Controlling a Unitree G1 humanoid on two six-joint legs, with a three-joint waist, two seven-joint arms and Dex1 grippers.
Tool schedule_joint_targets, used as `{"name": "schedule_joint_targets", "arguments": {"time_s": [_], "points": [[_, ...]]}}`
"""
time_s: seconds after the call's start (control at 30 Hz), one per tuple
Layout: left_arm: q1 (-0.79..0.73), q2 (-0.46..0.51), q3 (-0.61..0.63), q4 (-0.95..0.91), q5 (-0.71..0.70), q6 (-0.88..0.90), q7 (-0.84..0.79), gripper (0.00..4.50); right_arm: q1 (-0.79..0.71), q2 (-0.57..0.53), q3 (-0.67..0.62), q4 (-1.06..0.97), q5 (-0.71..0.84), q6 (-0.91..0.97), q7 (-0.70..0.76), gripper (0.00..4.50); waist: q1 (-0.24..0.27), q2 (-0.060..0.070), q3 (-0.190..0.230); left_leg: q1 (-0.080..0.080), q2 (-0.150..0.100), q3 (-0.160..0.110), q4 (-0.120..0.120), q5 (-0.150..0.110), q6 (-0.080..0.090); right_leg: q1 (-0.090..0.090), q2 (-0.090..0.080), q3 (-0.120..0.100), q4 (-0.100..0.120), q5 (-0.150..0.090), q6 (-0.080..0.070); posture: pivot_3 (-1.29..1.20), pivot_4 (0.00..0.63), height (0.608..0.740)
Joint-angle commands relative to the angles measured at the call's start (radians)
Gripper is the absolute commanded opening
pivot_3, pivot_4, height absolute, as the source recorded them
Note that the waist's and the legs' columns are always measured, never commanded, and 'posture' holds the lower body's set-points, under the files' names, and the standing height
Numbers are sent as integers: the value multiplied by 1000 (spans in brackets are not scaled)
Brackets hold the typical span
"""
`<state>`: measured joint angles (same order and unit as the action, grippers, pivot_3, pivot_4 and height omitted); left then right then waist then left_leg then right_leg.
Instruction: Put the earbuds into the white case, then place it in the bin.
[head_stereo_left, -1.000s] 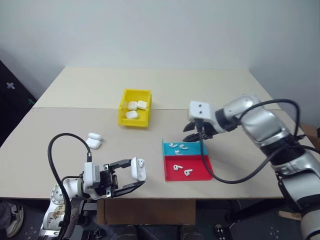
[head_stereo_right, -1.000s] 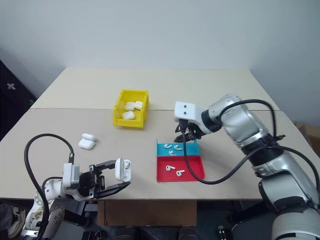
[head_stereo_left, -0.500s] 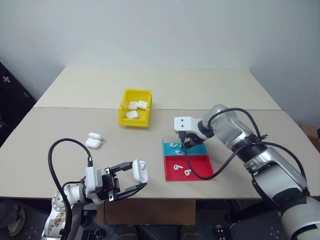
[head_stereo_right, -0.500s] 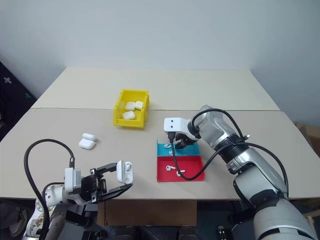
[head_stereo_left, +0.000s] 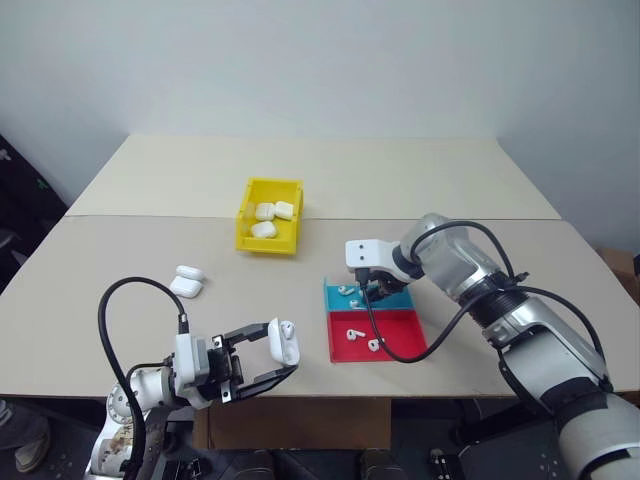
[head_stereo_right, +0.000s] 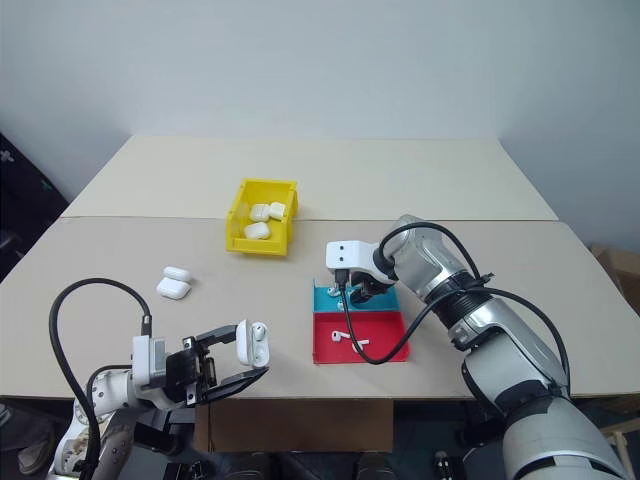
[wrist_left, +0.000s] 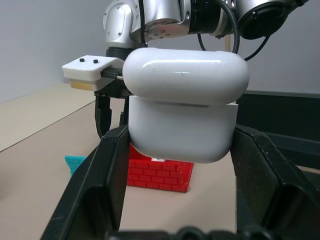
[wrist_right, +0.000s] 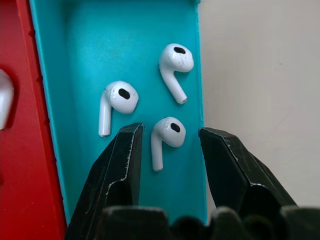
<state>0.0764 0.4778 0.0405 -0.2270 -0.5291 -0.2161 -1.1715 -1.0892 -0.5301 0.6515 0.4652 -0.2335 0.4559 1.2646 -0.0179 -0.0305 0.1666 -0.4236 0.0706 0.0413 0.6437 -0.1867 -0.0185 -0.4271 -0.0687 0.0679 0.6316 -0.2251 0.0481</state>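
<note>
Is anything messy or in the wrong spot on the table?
Not really. Two white cases lie loose on the table, outside the yellow bin, where three more already sit. The earbuds lie scattered in the blue tray and red tray, none spilled. Nothing looks broken.

Both eye views look forward and down from head height over the whole table (head_stereo_left: 420, 180), sharing nearly the same scene with a slight sideways offset. The left wrist view sits very close behind the white case (wrist_left: 184, 107), facing level toward the red tray (wrist_left: 159, 173). The right wrist view looks steeply down, close over the blue tray (wrist_right: 90, 40), which lies at about 4 to 5 o'clock from table centre in the eye views.
</note>
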Motion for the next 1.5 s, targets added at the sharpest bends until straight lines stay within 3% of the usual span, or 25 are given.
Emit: {"name": "schedule_joint_targets", "arguments": {"time_s": [0.03, 0.1, 0.2, 0.77, 0.9, 1.23, 1.4, 1.5], "points": [[-11, 1, -2, -23, 1, -21, 5, 2760, -3, 0, -31, -10, -17, -2, 2, 2217, -1, 0, 0, 0, 0, 0, 0, 0, 0, 0, 0, 0, 0, 0, 0, 0, 150, 740], [-12, 1, -4, -21, 3, -22, 5, 2760, 0, 2, -32, -4, -19, -3, 0, 2217, -1, 0, 0, 0, 0, 0, 0, 0, 0, 0, 0, 0, 0, 0, 0, 0, 150, 740], [-12, 1, -5, -16, 6, -26, 3, 2760, 3, 8, -37, 0, -24, -2, -4, 1616, -1, 0, 0, 0, 0, 0, 0, 0, 0, 0, 0, 0, 0, 0, 0, 0, 150, 740], [-15, 2, -4, -16, 17, -22, 13, 2760, 6, 21, -33, 16, -39, -22, -5, 1616, -1, 0, 0, 0, 0, 0, 0, 0, 0, 0, 0, 0, 0, 0, 0, 0, 150, 740], [-11, 9, -4, -24, 10, -13, 7, 2760, 8, 26, -33, 18, -42, -16, -1, 795, -1, 0, 0, 1, 0, 0, 0, 0, 0, 0, 0, 0, 0, 0, 0, 0, 150, 740], [-21, 2, -8, -21, 10, -9, 17, 2760, 18, 6, -46, -17, -55, -30, -4, 795, -1, 0, 0, 1, 0, 0, 0, 0, 0, 1, 0, 0, 0, 0, 0, 0, 150, 740], [-63, -16, -3, -37, -22, 15, 45, 2760, 19, -65, -215, -198, 25, 64, -17, 795, 5, 0, 0, 0, 0, 0, 0, 0, 0, 1, 0, 0, 0, 0, 0, 0, 150, 740], [-99, -27, -7, -35, -38, 31, 55, 2760, 55, -85, -434, -365, 171, 164, -55, 795, 5, 0, 0, -1, 0, 0, 0, 0, 0, 0, 0, 0, 0, 0, 0, 0, 150, 740]]}}
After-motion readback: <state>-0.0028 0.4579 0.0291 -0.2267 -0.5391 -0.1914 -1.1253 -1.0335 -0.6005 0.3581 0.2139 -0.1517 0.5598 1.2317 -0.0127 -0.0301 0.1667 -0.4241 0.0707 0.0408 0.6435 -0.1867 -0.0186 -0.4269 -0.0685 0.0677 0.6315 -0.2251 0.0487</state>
